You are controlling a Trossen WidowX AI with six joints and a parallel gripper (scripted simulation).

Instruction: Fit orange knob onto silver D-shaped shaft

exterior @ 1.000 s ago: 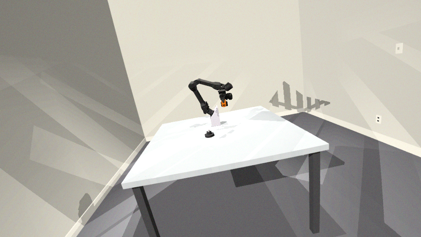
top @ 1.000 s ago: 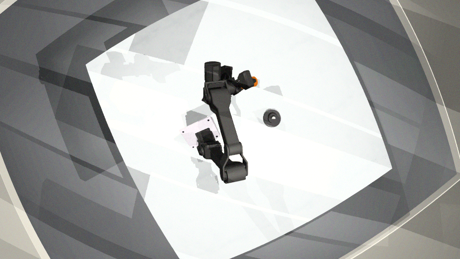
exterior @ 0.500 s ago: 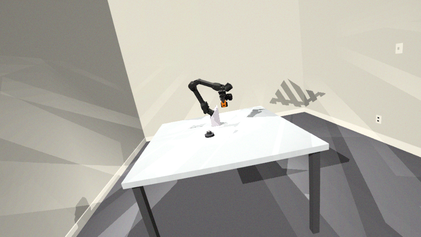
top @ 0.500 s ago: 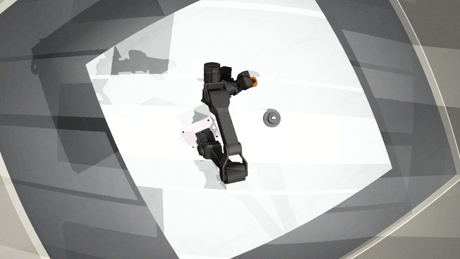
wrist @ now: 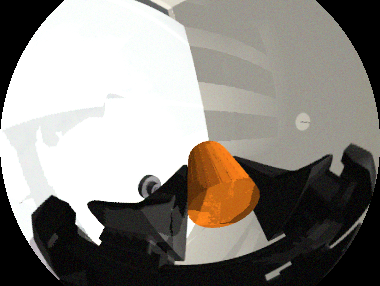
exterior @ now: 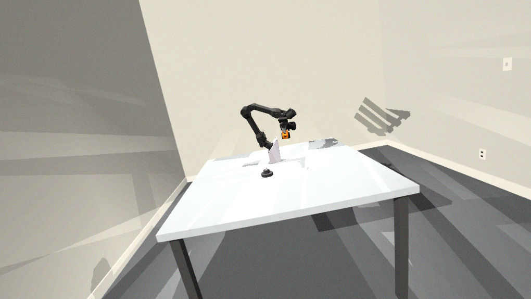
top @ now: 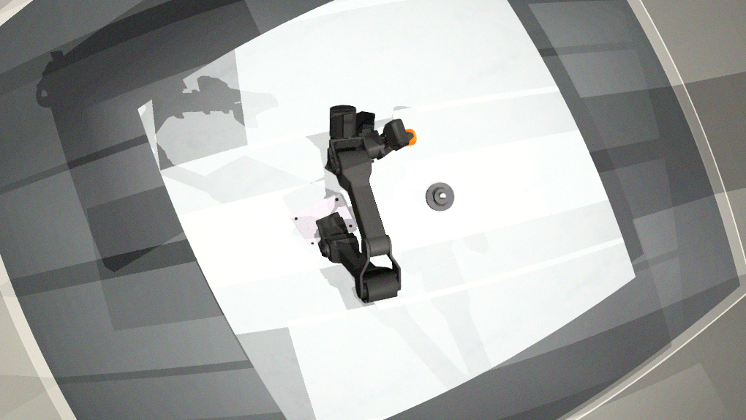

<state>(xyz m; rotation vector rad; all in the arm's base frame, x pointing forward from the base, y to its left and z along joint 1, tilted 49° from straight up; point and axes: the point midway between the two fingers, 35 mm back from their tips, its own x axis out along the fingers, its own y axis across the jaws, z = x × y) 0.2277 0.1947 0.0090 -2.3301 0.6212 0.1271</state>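
Taken from left to right in the top view, the arm's pale base plate (top: 307,222) comes first on the white table (top: 469,323), with the dark arm (top: 365,208) folded over it and reaching up. At its end the gripper (top: 404,135) has its jaws pinching the orange knob (top: 412,137), which hangs in the air well above the table, as the exterior view confirms. In the wrist view the knob (wrist: 215,186) looks like a short, tapered, rigid plug, probably light and hard; its smooth sloping sides could slip, so a hold across the wider part of its body seems safest, leaving the underside free. The hole is not visible from any view, so its flat cannot be judged. Further right and lower sits the round pedestal (top: 439,196) with the silver D-shaped shaft (top: 442,196) upright at its centre, well apart from the knob. Nothing stands between knob and pedestal; only shadows lie across the table, so the path over looks open.
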